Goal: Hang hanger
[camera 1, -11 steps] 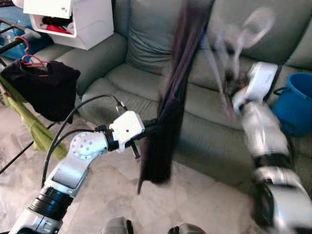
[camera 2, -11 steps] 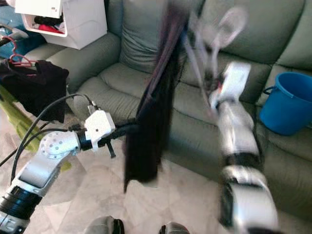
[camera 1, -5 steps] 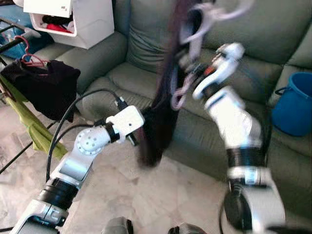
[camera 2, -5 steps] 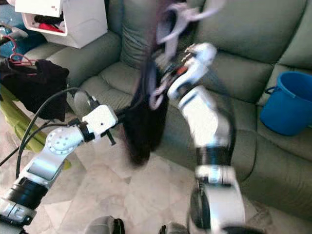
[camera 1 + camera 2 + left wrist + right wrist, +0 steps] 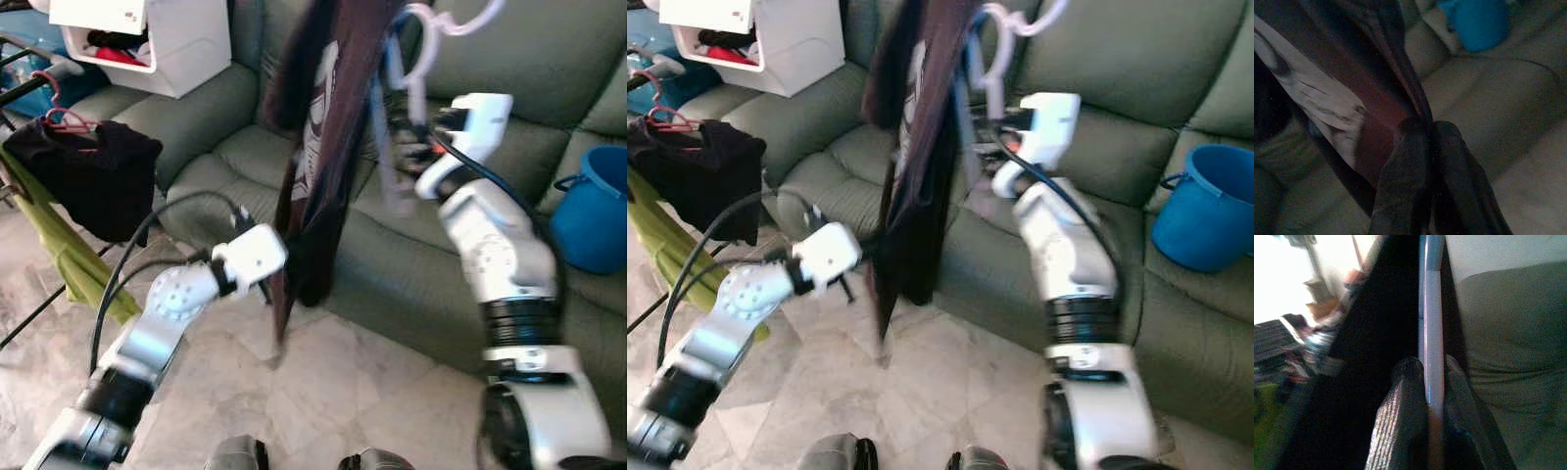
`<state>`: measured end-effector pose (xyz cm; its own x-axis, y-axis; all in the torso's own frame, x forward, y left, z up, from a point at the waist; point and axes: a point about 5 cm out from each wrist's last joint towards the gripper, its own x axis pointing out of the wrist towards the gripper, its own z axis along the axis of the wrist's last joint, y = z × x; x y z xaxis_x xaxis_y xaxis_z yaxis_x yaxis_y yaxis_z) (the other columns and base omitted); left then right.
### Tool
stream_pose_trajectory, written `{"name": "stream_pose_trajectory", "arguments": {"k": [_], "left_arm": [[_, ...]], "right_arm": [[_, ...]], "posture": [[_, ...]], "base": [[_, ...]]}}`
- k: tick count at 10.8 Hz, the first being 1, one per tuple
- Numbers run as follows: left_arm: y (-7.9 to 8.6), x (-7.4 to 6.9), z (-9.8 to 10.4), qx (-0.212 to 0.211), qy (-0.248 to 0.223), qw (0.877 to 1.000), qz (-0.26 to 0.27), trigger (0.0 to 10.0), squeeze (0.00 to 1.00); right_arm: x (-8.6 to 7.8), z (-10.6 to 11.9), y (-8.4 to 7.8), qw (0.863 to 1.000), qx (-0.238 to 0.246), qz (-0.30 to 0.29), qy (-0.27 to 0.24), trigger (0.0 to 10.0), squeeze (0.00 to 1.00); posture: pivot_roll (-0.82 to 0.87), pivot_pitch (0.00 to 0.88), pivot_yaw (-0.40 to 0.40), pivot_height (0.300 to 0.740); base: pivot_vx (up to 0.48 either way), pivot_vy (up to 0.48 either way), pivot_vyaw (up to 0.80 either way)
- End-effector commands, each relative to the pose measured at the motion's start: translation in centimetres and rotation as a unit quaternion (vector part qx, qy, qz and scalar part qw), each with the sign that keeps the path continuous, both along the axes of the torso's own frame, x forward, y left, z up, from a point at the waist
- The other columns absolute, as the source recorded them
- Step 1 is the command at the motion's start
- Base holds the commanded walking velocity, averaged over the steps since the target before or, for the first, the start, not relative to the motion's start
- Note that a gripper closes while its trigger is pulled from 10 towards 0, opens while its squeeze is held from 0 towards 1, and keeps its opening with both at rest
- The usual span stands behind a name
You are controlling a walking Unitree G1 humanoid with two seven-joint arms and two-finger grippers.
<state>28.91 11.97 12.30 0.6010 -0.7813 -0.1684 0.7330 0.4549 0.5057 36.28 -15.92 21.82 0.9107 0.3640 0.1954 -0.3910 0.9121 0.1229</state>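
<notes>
A dark maroon shirt point(image 5: 318, 147) with a white print hangs on a pale lilac hanger point(image 5: 380, 137), whose hook point(image 5: 460, 18) points up at the top of the left eye view. My right gripper point(image 5: 404, 152) is raised before the sofa and is shut on the hanger's bar point(image 5: 1431, 328). My left gripper point(image 5: 1426, 134) is lower down, at the shirt's hem, and pinches the fabric point(image 5: 1391, 105) between its shut fingers. The hanging cloth hides part of the hanger's frame.
A drying rack at the left carries a black garment point(image 5: 86, 174) on a pink hanger point(image 5: 61, 117) and a green cloth point(image 5: 61, 257). A grey-green sofa point(image 5: 549, 88) stands behind, with a white box point(image 5: 157, 44) on its arm and a blue bucket point(image 5: 593, 211) on its seat.
My right arm has swung left and then back toward the right with the hanger. The shirt has turned so its white print shows. My left gripper has stayed at the hem.
</notes>
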Motion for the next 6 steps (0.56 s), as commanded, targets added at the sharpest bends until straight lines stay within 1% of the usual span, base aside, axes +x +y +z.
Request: {"name": "stream_pose_trajectory", "arguments": {"k": [1,2,3,4,5,6], "left_arm": [[-0.1,-0.6,-0.6,0.011,0.024,0.999,-0.017,10.0,0.00],[-0.2,-0.8,-0.9,0.015,0.031,0.999,-0.025,10.0,0.15],[-0.5,-0.7,-1.0,0.007,0.047,0.998,-0.031,10.0,1.00],[-0.6,-0.8,-1.1,0.004,0.056,0.998,-0.034,10.0,1.00],[-0.7,-0.8,-1.2,0.006,0.057,0.998,-0.038,10.0,1.00],[-0.9,-0.8,-1.3,0.004,0.067,0.997,-0.043,10.0,1.00]], "right_arm": [[0.1,1.9,-0.4,0.998,-0.017,-0.010,-0.052,10.0,0.00],[-0.2,1.2,-0.3,0.998,-0.047,-0.004,-0.051,10.0,0.00],[-1.2,-0.6,0.7,0.995,-0.085,0.027,-0.044,10.0,0.00],[-1.8,-1.3,1.1,0.992,-0.112,0.032,-0.053,10.0,0.00],[-2.4,-1.8,1.6,0.992,-0.108,0.043,-0.057,10.0,0.00],[-3.0,-2.5,2.5,0.989,-0.120,0.059,-0.065,10.0,0.00]], "posture": [[-0.09,0.000,-0.032,0.740],[-0.09,0.000,-0.032,0.740],[-0.09,0.000,-0.034,0.740],[-0.09,0.000,-0.032,0.740],[-0.09,0.000,-0.030,0.740],[-0.09,0.000,-0.025,0.740]], "base": [[0.000,0.000,0.00],[0.000,0.000,0.00],[0.000,0.000,0.00],[0.000,0.000,0.00],[0.000,0.000,0.00],[0.000,0.000,0.00]]}}
